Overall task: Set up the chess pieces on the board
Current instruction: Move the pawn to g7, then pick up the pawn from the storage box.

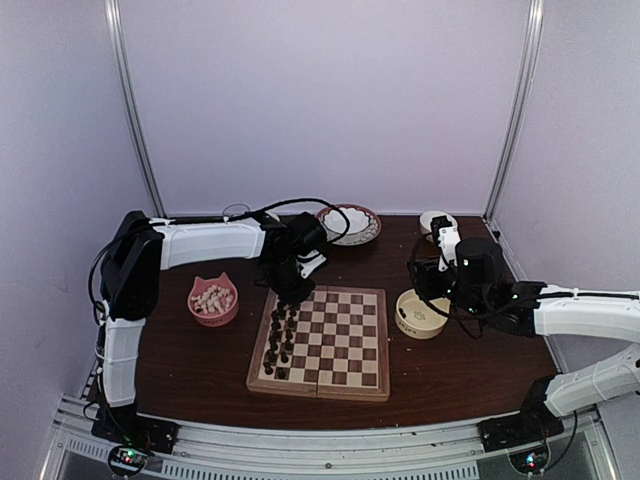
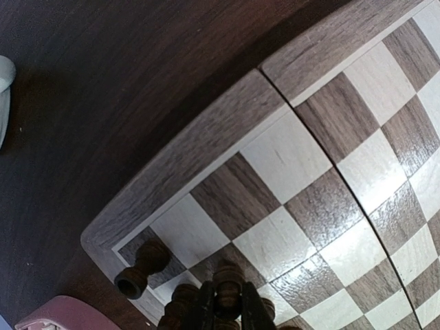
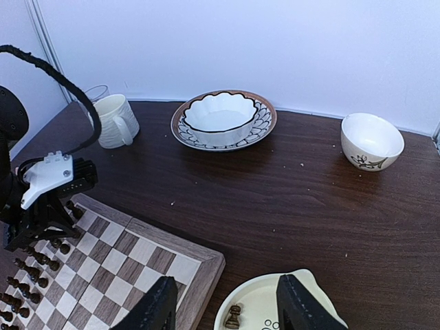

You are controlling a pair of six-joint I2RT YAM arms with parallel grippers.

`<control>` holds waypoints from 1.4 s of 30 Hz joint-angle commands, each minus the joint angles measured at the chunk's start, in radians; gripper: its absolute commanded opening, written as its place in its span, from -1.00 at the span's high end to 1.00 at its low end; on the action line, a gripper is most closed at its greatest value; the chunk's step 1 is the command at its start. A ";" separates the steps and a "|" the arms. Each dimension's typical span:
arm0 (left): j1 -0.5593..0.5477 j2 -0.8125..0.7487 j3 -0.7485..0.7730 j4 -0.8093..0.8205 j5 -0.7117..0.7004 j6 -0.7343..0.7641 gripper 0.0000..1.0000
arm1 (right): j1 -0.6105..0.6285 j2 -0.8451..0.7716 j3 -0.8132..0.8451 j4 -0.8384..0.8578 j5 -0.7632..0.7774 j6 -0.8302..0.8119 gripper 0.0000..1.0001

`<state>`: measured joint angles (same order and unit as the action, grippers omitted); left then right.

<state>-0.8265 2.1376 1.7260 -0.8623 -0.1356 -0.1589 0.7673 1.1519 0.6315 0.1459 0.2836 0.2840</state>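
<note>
Holding a dark piece (image 2: 228,276) in my left gripper (image 2: 227,306) at the far-left corner of the board (image 1: 340,342)
Dark pieces (image 1: 283,335) line its two left columns; my right gripper (image 3: 223,299) hangs half-open above the cream dish (image 3: 261,295), one pawn (image 3: 234,316) inside

The board (image 1: 320,342) lies at frame centre on the counter (image 1: 460,380), chess pieces (image 1: 281,335) along its left columns (two files); a bowl (image 1: 213,300) sits left, a dish (image 1: 421,313) right, a plate (image 1: 349,224) behind.
</note>
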 commanded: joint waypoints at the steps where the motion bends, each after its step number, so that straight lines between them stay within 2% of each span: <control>1: 0.006 -0.035 -0.005 -0.008 -0.010 -0.004 0.70 | -0.003 -0.007 0.022 -0.003 -0.012 -0.008 -0.06; 4: 0.007 -0.032 -0.005 -0.010 -0.009 -0.002 0.69 | -0.003 -0.006 0.022 -0.003 -0.012 -0.008 -0.06; 11: 0.007 -0.030 -0.002 -0.010 -0.007 -0.002 0.52 | -0.004 -0.006 0.022 -0.003 -0.011 -0.008 -0.06; 17: 0.007 -0.039 0.005 -0.005 -0.008 -0.013 0.51 | -0.004 -0.007 0.024 -0.006 -0.013 -0.009 -0.06; 22: 0.007 -0.102 -0.028 0.099 0.015 0.001 0.32 | -0.003 -0.004 0.030 -0.016 -0.026 -0.011 -0.06; 26: 0.002 -0.175 -0.068 0.181 0.046 0.009 0.24 | -0.003 0.038 0.113 -0.143 -0.031 0.001 -0.04; 33: -0.060 -0.431 -0.343 0.441 -0.058 0.036 0.19 | -0.055 0.160 0.269 -0.436 -0.065 0.022 0.08; 38: -0.081 -0.617 -0.602 0.703 -0.061 0.011 0.11 | -0.116 0.232 0.269 -0.497 -0.163 0.035 0.15; 42: -0.090 -0.700 -0.715 0.824 -0.058 0.000 0.09 | -0.160 0.295 0.258 -0.488 -0.261 0.049 0.14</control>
<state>-0.9131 1.4944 1.0885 -0.2634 -0.1787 -0.1444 0.6441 1.4010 0.8917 -0.2916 0.1390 0.3073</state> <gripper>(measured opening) 0.453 0.430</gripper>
